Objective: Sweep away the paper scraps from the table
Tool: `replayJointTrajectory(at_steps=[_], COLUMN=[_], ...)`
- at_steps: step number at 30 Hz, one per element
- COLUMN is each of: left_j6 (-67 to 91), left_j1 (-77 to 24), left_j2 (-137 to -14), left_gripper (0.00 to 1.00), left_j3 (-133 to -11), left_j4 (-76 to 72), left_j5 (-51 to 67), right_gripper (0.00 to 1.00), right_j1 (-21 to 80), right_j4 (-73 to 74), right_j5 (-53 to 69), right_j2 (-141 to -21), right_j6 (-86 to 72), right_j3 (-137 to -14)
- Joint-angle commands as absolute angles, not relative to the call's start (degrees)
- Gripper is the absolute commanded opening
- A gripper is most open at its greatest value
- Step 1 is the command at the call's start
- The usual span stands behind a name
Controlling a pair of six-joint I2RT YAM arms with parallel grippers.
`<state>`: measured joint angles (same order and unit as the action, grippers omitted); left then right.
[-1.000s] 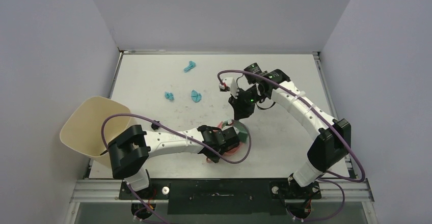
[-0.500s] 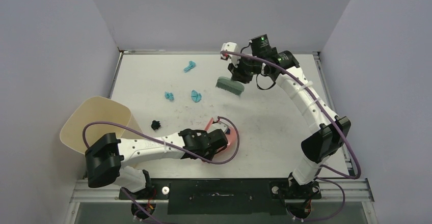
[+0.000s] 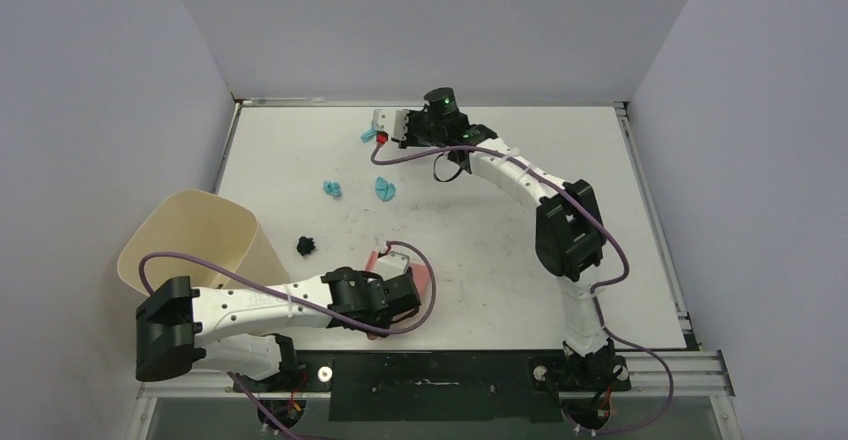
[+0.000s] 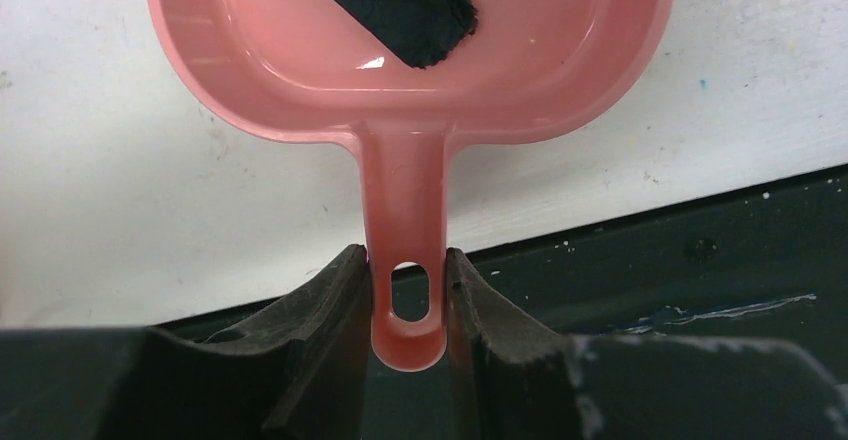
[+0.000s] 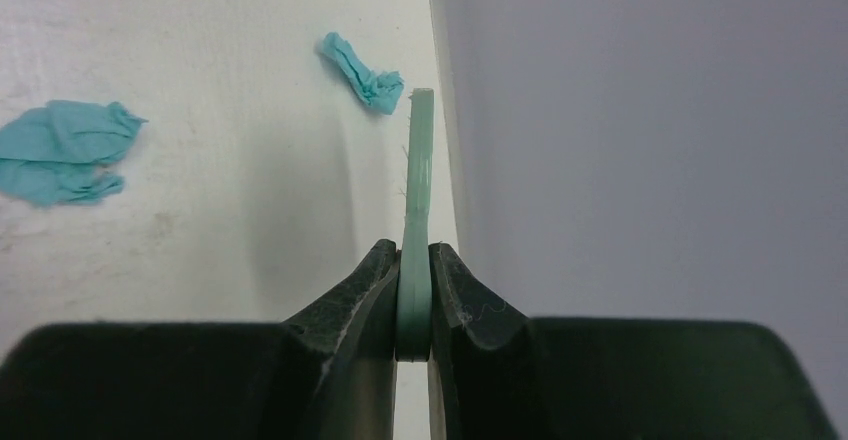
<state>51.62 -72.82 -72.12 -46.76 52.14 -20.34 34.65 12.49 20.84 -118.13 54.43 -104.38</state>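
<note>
My left gripper is shut on the handle of the pink dustpan, which lies on the white table near its front edge. A black paper scrap lies in the pan. My right gripper is shut on the thin teal brush, reached to the far back of the table. A teal scrap lies just beyond the brush tip, and another lies to its left. In the top view, teal scraps and a black one lie on the table.
A beige bin stands off the table's left front corner. Grey walls close the table at the back and both sides. My right arm stretches across the back middle. A black rail runs along the front edge.
My right arm has swung the brush from the table's middle to the far back, near the rear teal scrap. My left arm has drawn the dustpan leftward and nearer.
</note>
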Motion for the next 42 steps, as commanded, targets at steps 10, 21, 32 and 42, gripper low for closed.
replayJointTrajectory(at_steps=[10, 21, 32, 42], left_j6=[61.14, 61.93, 59.34, 57.39], left_j1=[-75.67, -75.50, -75.63, -75.82], left_j2=[-65.49, -61.56, -54.95, -59.26], left_gripper=[0.00, 0.00, 0.00, 0.00], left_j3=[-48.38, -45.81, -43.19, -42.37], left_j4=[58.41, 62.30, 62.95, 60.93], left_j5=[-21.98, -23.01, -19.59, -14.76], right_gripper=[0.05, 0.05, 0.05, 0.05], right_j1=[39.04, 39.39, 42.31, 41.76], right_j4=[-5.19, 19.36, 36.41, 37.44], right_j5=[18.94, 26.19, 32.01, 34.13], right_j2=[-141.20, -130.55, -114.34, -101.22], right_j6=[70.27, 72.54, 59.47, 45.34], right_j3=[-123.30, -112.07, -95.66, -86.15])
